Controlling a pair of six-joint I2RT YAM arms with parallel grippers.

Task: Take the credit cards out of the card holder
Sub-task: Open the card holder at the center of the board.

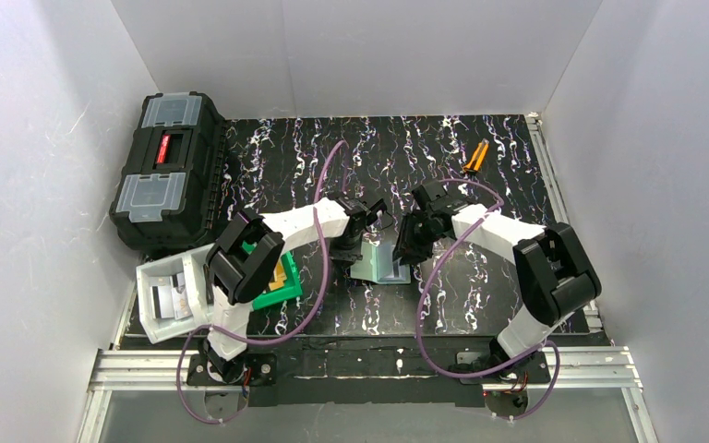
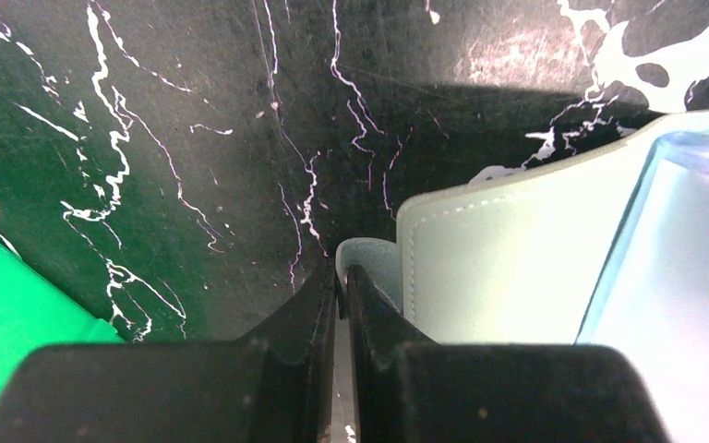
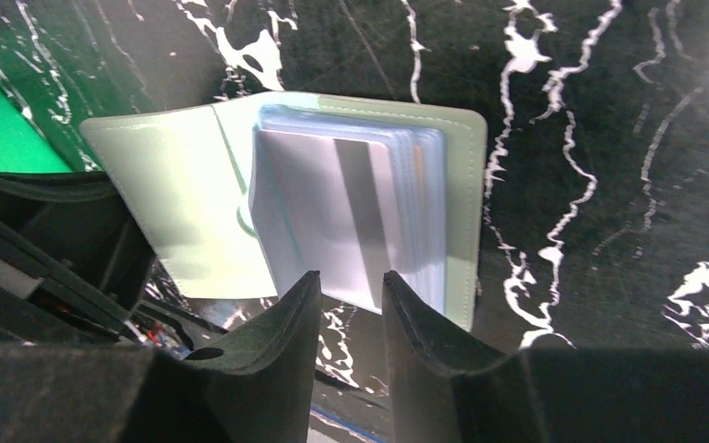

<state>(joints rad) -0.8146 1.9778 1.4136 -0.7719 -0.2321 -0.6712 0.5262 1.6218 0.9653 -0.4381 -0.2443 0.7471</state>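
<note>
Card holder (image 1: 380, 263): lies spread open on the black marbled table (image 1: 314, 157), pale green inside facing up; all places below are taken from it.
Left gripper (image 2: 342, 277): at the holder's left flap; fingers pressed together on a small rounded tab at that flap's edge, so it is clamped on the holder.
Right gripper (image 3: 351, 286): at the near edge of the holder's right half; fingers stand a narrow gap apart, tips just at the edge of the stacked clear sleeves. Cannot tell whether they touch the sleeves.
Credit card (image 3: 332, 212): pale, with a dark stripe, lying in the top sleeve on the holder's right half.
Green bin (image 1: 277, 297): just left of the holder, partly under the left arm; something flat and orange shows inside, too hidden to name.
White bin (image 1: 162, 295): further left of the holder, beyond the green bin.
Toolbox (image 1: 166, 171): black, well apart, far left and behind the holder.
Orange-handled tool (image 1: 475, 157): well behind the holder, to its right.
</note>
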